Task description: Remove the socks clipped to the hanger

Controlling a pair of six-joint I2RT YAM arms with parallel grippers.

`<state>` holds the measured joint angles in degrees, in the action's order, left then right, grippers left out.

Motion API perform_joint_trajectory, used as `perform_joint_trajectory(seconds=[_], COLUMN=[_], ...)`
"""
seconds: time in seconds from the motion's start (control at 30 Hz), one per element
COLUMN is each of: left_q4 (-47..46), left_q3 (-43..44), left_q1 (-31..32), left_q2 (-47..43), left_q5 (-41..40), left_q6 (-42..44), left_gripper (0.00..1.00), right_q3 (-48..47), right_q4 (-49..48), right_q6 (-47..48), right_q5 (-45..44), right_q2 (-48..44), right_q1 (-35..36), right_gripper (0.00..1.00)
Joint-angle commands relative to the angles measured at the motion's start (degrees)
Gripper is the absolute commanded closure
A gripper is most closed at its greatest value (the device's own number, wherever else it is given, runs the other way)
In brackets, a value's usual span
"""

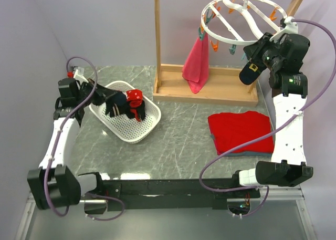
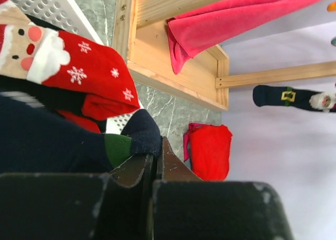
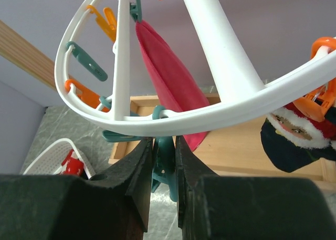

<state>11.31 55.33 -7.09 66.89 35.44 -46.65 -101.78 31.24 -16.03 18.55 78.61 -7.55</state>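
Note:
The white ring hanger (image 1: 227,40) hangs from the wooden rack. One dark Santa sock (image 1: 251,72) hangs from it on an orange clip (image 3: 320,101); it also shows in the right wrist view (image 3: 294,143). My right gripper (image 3: 164,140) is just under the ring (image 3: 220,114), shut on a teal clip (image 3: 164,169) next to that sock. My left gripper (image 2: 155,145) is over the white basket (image 1: 137,134), shut on the toe of a navy sock with a green band (image 2: 131,140). A red Santa sock (image 2: 79,61) lies in the basket.
A pink towel (image 1: 196,64) hangs from a clip at the ring's left. The wooden rack (image 1: 157,40) stands at the back. A folded red cloth (image 1: 241,132) lies on the marble table by the right arm.

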Motion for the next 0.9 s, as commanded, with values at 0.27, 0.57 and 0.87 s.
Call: perform_joint_trajectory(seconds=[0.27, 0.57, 0.87], left_q4=[-4.53, -18.77, -14.83], left_q3=[12.7, 11.73, 7.52], left_q1=[-2.49, -2.31, 0.15], left_q2=[15.72, 28.64, 22.59], left_q5=[1.21, 11.93, 9.91], left_q6=[2.79, -8.8, -3.54], left_gripper=[0.95, 0.86, 0.48], right_q3=[0.26, 0.88, 1.32], right_q4=[-1.98, -2.33, -2.85], right_q6=[-0.23, -0.67, -1.28], right_q5=[1.14, 2.11, 2.99], right_q2=[-1.79, -1.88, -1.62], right_q1=[-0.36, -0.45, -0.45], right_gripper=[1.0, 1.0, 1.0])
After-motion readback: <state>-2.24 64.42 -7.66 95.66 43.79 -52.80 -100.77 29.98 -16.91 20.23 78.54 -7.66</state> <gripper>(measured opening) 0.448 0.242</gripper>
